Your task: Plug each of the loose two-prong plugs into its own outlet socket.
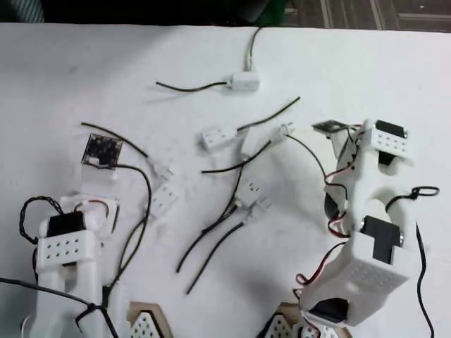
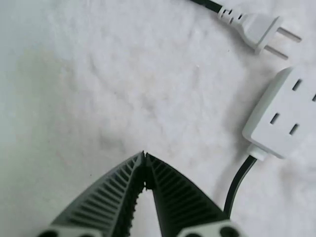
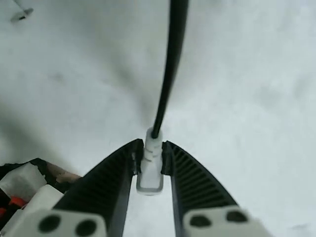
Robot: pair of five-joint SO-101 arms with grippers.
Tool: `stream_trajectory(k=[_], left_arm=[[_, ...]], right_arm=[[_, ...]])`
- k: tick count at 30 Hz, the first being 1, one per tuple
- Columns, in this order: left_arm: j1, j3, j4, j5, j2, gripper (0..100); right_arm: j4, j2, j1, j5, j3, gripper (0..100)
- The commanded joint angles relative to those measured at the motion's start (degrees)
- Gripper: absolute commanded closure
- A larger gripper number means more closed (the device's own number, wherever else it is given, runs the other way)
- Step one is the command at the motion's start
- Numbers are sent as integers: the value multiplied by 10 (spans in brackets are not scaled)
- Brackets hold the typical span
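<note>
The right gripper (image 3: 151, 144) has its fingers closed on a white plug (image 3: 149, 173). They pinch it near the end where its black cord (image 3: 170, 64) leaves and runs away over the counter (image 3: 256, 98). The prongs cannot be made out, nor whether this held plug is lifted off the surface.

The left gripper (image 2: 144, 157) has its fingers pressed together on nothing, over bare counter. Near it lies a loose plug (image 2: 256, 30) with its prongs bare. A socket block (image 2: 284, 116) sits just beside that plug without touching it, and the slots that show are empty.

In the view from above, a far socket block (image 1: 244, 82) has a dark cord running into its side. That may be a plug already seated, but it is too small to be sure. A middle socket block (image 1: 217, 139) lies among several crossing cords, and I cannot tell whether anything is plugged into it. A socket block and a loose plug lie side by side in the centre of the counter, plainly unconnected.

The task looks to be at an early stage. At best one or two plugs are in, one is in the right gripper's hold, and at least three lie free. What is left is to bring the held plug to an empty socket and press it home, then do the same for the loose plug by the socket block and for the central plug and the one behind it.
</note>
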Motion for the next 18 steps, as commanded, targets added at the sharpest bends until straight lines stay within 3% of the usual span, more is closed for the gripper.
stream_trajectory(k=[1,11,18], left_arm=[[-1,-3,-4,-5,-14,974],[0,3,-8,-5,-14,973],[0,3,-8,-5,-14,973]], right_arm=[[7,26,7,4,-16,981],[8,139,-20,2,-62,981],[16,140,-65,1,-62,981]])
